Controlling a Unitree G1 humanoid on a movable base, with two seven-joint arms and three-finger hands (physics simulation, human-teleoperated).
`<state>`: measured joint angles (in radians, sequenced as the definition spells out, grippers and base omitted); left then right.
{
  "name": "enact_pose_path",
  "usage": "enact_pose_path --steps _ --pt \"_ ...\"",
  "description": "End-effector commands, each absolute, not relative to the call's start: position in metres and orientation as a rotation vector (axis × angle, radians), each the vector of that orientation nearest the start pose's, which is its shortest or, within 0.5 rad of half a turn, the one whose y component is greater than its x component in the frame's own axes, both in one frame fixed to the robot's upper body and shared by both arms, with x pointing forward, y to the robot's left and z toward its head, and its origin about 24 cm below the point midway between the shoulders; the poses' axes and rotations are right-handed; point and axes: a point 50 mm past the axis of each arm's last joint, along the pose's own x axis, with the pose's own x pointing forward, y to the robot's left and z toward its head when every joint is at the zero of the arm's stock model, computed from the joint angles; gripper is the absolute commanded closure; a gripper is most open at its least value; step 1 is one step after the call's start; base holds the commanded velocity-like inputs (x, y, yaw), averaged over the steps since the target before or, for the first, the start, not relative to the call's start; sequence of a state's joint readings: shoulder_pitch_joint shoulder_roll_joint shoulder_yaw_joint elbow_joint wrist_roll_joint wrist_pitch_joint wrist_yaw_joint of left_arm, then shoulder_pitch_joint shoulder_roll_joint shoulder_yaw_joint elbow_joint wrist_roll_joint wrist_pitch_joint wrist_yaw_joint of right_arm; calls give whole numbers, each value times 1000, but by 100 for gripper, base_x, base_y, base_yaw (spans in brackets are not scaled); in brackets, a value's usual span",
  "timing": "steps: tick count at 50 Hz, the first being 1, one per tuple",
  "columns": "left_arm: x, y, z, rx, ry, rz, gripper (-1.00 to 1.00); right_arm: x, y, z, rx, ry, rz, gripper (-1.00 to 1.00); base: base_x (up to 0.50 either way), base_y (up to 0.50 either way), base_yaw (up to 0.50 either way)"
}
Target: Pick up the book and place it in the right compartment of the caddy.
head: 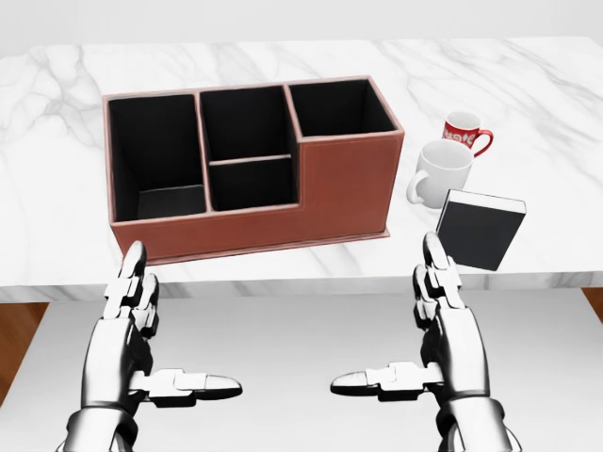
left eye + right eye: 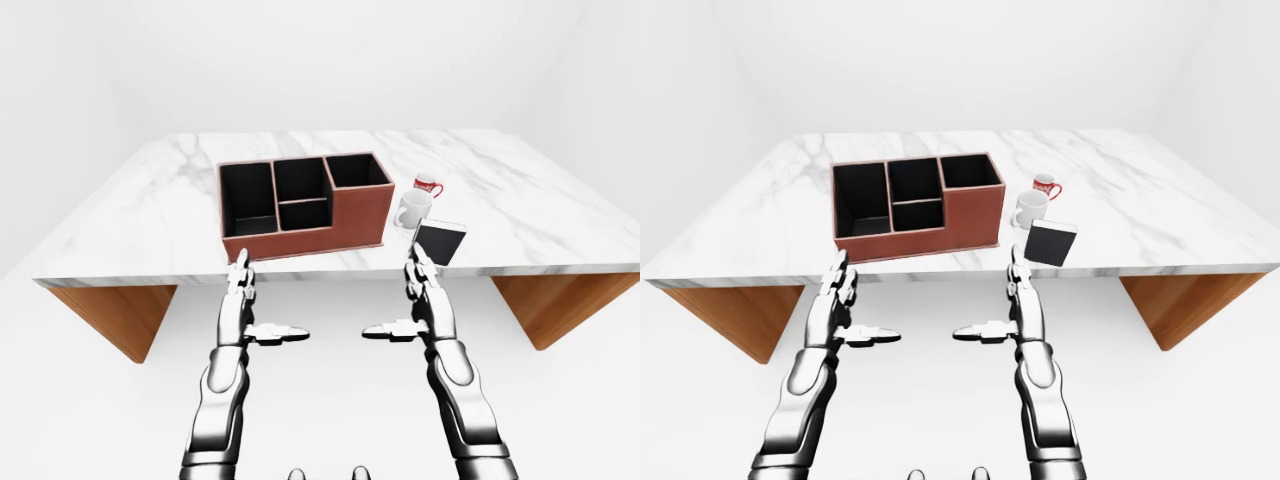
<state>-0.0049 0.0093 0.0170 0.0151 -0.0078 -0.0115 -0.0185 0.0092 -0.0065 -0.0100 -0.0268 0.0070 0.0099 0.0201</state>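
The silver three-finger right hand [image 1: 443, 330] is raised just below the table edge in the head view, fingers spread apart and thumb pointing inward, holding nothing. The matching left hand [image 1: 132, 330] mirrors it, equally splayed and empty. Just above the right fingertips, the black book with white page edges [image 1: 478, 229] stands tilted near the edge of the white marble tabletop [image 1: 528, 89], apart from the hand. Beside it sit a plain white mug [image 1: 440, 171] and a red-and-white mug [image 1: 464, 130]. Left of these stands the reddish-brown leather caddy [image 1: 344, 184], its right black-lined compartment empty.
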Motion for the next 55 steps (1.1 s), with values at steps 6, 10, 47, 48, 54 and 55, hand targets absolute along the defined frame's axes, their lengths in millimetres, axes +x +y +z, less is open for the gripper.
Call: enact_pose_path --steps 6,10,47,48,54,55 --pt "256 163 37 -2 0 -2 -100 246 -156 59 6 -43 37 -100 0 0 0" --pt "255 163 38 2 -3 -1 -100 246 -157 58 7 -46 37 -100 0 0 0" --pt "231 278 147 -58 -389 438 -100 193 -262 166 33 -515 -281 -100 0 0 0" --pt "232 278 146 -56 -385 435 -100 195 -262 164 28 -500 -279 -100 0 0 0" --pt "233 278 145 -52 -380 436 -100 194 -261 165 23 -505 -275 -100 10 0 0" --pt "235 279 142 -54 -365 437 -100 194 -261 164 25 -501 -275 -100 29 0 0"
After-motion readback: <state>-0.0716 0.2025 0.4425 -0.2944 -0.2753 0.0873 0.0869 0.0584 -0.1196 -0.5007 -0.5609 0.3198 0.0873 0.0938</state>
